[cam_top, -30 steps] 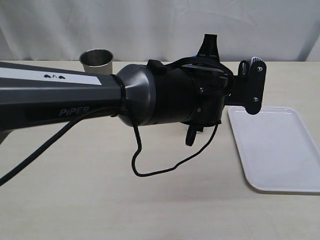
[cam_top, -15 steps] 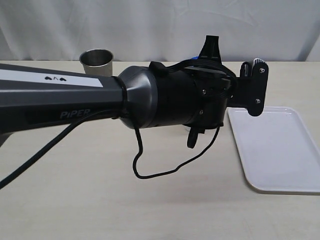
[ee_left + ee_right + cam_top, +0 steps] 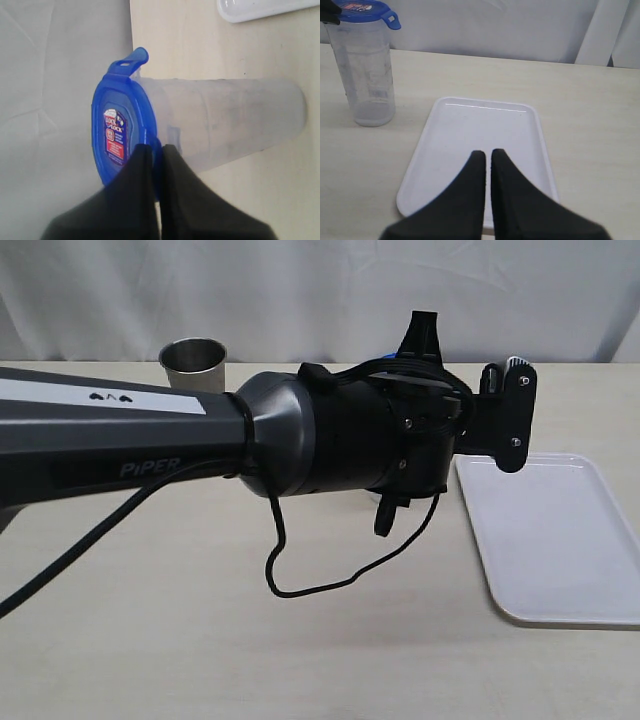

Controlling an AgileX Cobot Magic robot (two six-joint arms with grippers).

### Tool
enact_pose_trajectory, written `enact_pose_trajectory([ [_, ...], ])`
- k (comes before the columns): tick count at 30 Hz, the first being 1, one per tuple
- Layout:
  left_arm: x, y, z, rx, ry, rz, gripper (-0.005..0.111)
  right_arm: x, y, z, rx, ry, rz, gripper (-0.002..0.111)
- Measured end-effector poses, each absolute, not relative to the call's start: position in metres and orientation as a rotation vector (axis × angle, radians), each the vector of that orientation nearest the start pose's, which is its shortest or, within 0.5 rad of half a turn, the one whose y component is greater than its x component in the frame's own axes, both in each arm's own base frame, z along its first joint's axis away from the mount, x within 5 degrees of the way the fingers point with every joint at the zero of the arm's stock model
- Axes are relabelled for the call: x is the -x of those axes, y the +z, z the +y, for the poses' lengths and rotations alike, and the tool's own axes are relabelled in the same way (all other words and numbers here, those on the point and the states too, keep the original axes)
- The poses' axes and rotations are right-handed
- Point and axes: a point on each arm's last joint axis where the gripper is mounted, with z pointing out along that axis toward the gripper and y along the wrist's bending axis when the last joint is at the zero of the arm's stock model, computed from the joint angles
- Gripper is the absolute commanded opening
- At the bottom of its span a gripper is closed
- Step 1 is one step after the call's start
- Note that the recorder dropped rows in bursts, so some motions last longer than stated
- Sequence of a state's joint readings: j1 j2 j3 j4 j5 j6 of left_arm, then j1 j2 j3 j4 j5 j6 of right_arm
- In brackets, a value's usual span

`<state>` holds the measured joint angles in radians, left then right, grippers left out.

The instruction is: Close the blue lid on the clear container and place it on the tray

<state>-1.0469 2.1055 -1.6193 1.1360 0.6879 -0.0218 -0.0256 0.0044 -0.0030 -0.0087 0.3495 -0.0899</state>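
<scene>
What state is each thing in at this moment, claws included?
White rectangular plastic tray: lying flat, nothing seen on it.
Clear tall plastic canister: upright, beside the tray, not on it.
Blue rounded-square plastic lid: on the canister's rim, one flap sticking out.
Tapered steel cup: upright, mouth open.
Left claw: shut, tips at the lid's edge.
Right claw: shut, empty, short of the tray.

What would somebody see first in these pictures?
A big dark robot arm stretches across the middle of the exterior view. Behind it stands the clear container, its bright blue lid on top, with the shut left gripper at the lid's edge. A white tray lies on the table to the right.
</scene>
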Motion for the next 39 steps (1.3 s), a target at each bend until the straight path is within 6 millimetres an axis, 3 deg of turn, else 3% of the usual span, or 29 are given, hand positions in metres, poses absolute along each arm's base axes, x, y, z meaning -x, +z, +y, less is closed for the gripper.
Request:
enact_pose_trajectory([
  [6, -0.282, 0.219, -0.382, -1.730, 0.681, 1.410, 0.039, -0.054, 0.182, -0.002, 0.064, -0.090, 1.834, 0.004],
  [11, -0.282, 0.219, -0.381, -1.726, 0.694, 1.422, 0.051, -0.054, 0.182, -0.002, 0.064, -0.090, 1.834, 0.004],
  [19, -0.281, 0.222, -0.379, -1.679, 0.672, 1.476, 0.053, -0.054, 0.182, -0.002, 0.064, -0.090, 1.834, 0.004],
  [23, -0.274, 0.251, -0.372, -1.586, 0.548, 1.552, 0.053, -0.054, 0.182, -0.002, 0.064, -0.090, 1.834, 0.004],
  [27, -0.264, 0.281, -0.363, -1.491, 0.402, 1.644, 0.052, -0.054, 0.182, -0.002, 0.064, -0.090, 1.834, 0.004],
  [31, -0.270, 0.308, -0.342, -1.363, 0.264, 1.740, 0.050, -0.054, 0.182, -0.002, 0.064, -0.090, 1.834, 0.004],
  [34, -0.280, 0.323, -0.314, -1.254, 0.159, 1.795, 0.033, -0.054, 0.182, -0.002, 0.064, -0.090, 1.834, 0.004],
  [39, -0.292, 0.314, -0.277, -1.167, 0.069, 1.824, 0.008, -0.054, 0.182, -0.002, 0.064, -0.090, 1.834, 0.004],
])
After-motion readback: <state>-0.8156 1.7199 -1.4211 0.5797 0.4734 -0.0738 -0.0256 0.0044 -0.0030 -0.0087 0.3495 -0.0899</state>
